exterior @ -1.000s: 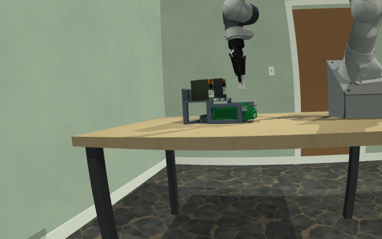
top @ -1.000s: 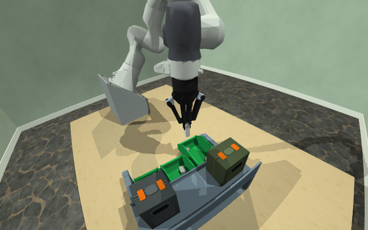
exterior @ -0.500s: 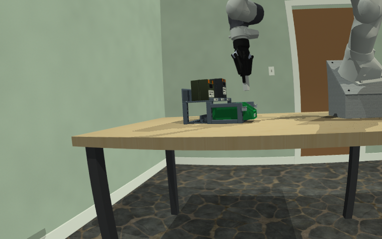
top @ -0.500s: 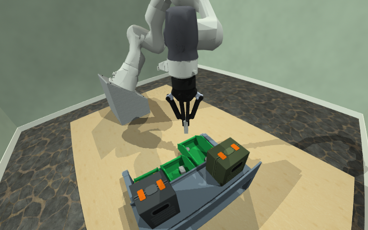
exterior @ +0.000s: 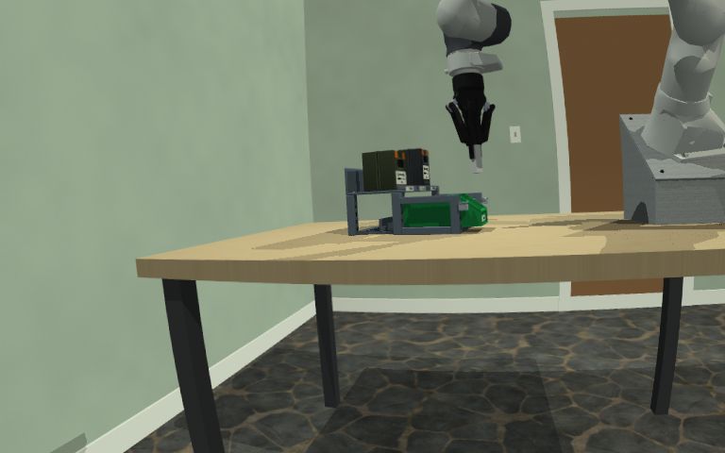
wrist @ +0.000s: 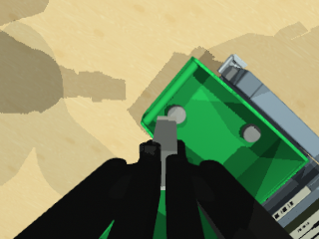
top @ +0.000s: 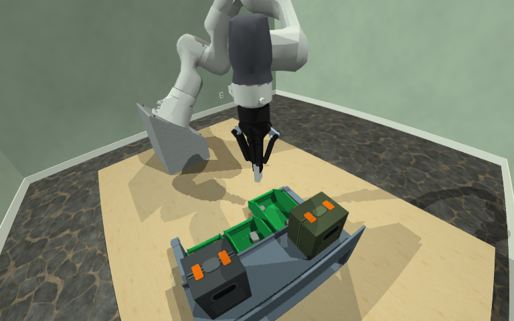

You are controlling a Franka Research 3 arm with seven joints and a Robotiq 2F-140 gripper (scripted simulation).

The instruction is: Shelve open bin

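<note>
The green open bin (top: 273, 210) lies at the right end of the row in the lower shelf (top: 272, 261). It looks tilted, with its front end sticking out past the shelf's frame in the side view (exterior: 472, 211). Two grey round parts (wrist: 175, 114) (wrist: 250, 133) lie inside it. Two other green bins (top: 247, 231) (top: 204, 244) stand beside it in the row. My gripper (top: 258, 175) hangs above the bin's front end, well clear of it, pointing down. Its fingers are shut with nothing between them; it also shows in the side view (exterior: 476, 165) and the wrist view (wrist: 165, 138).
A dark green case (top: 317, 224) and a dark grey case (top: 215, 278), both with orange latches, stand on the shelf's upper board. The arm's grey base (top: 176, 144) stands at the table's far side. The table's edge runs close behind the shelf.
</note>
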